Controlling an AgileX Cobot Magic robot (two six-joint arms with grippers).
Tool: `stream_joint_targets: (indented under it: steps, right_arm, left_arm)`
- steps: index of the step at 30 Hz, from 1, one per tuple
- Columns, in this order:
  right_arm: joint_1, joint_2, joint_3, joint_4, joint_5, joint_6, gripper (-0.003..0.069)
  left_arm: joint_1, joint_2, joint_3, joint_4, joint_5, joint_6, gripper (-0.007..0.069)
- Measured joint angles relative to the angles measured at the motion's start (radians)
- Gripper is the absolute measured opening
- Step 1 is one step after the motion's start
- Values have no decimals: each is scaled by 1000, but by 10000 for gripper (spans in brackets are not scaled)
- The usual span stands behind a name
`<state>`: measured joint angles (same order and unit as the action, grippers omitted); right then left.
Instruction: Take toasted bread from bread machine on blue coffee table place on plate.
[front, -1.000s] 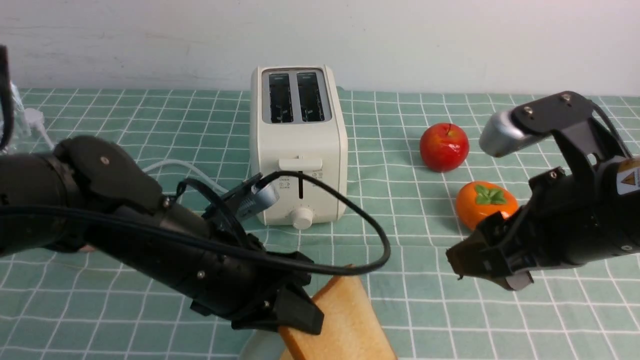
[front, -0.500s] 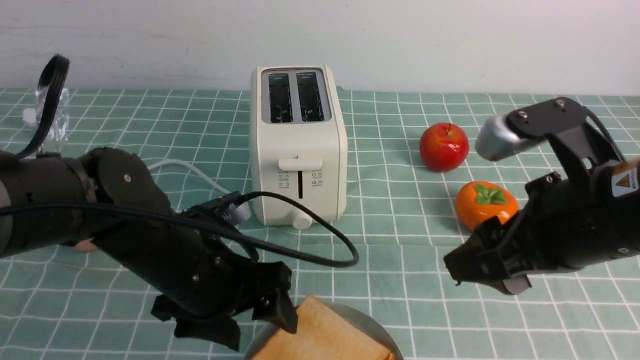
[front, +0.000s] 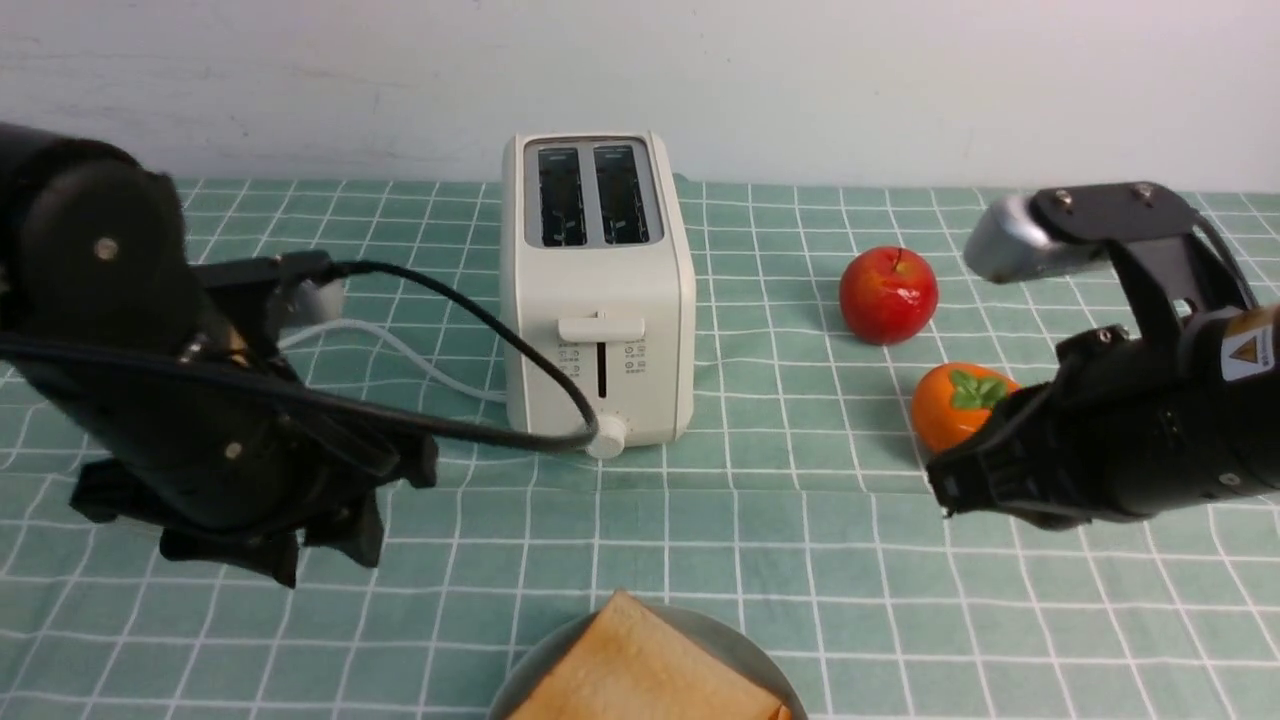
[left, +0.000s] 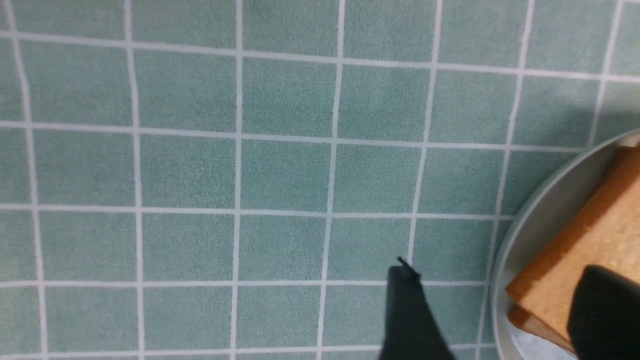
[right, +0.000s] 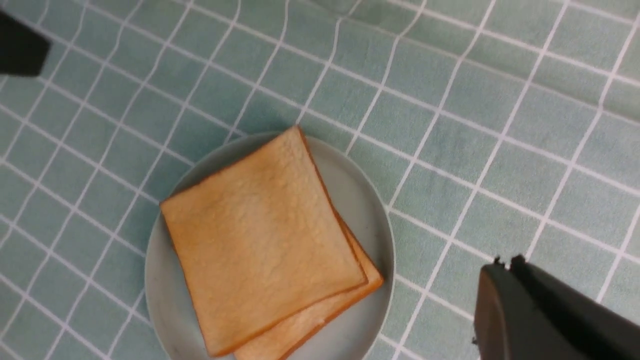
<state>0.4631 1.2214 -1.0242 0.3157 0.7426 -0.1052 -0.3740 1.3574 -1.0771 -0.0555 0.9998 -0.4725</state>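
Observation:
The bread machine (front: 597, 290) stands upright mid-table on the blue coffee table (front: 780, 500), both slots empty. Two slices of toasted bread (right: 260, 245) lie stacked flat on the plate (right: 370, 220), the lower slice (right: 320, 320) peeking out. In the front view the plate (front: 745, 655) and toast (front: 640, 670) sit at the bottom edge. My left gripper (front: 320, 555) hovers to the left of the plate, open and holding nothing; its fingers (left: 405, 310) straddle the plate's rim in the left wrist view. My right gripper (front: 945, 490) is shut and empty, to the right of the plate (right: 505, 265).
A red apple (front: 888, 295) and an orange persimmon (front: 955, 405) lie right of the toaster, the persimmon just behind my right arm. The toaster's white cord (front: 400, 350) runs left across the cloth, behind my left arm. A white wall closes the back.
My left gripper let go of the slice, which now lies flat on the plate, and the arm drew back to the left. My right gripper went from open to shut.

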Motion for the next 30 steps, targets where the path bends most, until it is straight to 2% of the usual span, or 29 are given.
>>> stream_joint_targets:
  steps: [1, 3, 5, 9, 13, 16, 20, 25, 27, 30]
  right_arm:
    - [0, 0, 0, -3, -35, 13, -19]
    - [0, 0, 0, -9, -68, 18, -19]
    - [0, 0, 0, -24, -81, 22, -19]
    - [0, -7, 0, -101, -72, 68, -18]
    - [0, -58, 16, -217, -56, 185, -18]
    - [0, -201, 93, -332, -72, 317, -18]
    - [0, -404, 249, -409, -220, 416, -18]
    - [0, -787, 563, -437, -484, 468, -16]
    - [0, -860, 624, -446, -523, 475, -16]
    - [0, -1112, 759, -493, -586, 482, -16]
  left_arm:
    - [0, -65, 4, 3, 20, -2, 216]
    - [0, -144, 23, 3, 39, -2, 83]
    - [0, -221, 57, 4, 46, -2, -4]
    - [0, -375, 147, 4, 52, -2, -14]
    - [0, -532, 246, 4, 52, -2, -14]
    - [0, -693, 331, 4, 54, -2, -14]
    - [0, -843, 395, -12, 62, -2, -14]
    - [0, -1026, 464, -119, 111, -6, -14]
    - [0, -1063, 471, -151, 119, -6, -14]
    - [0, -1145, 472, -226, 120, -6, -14]
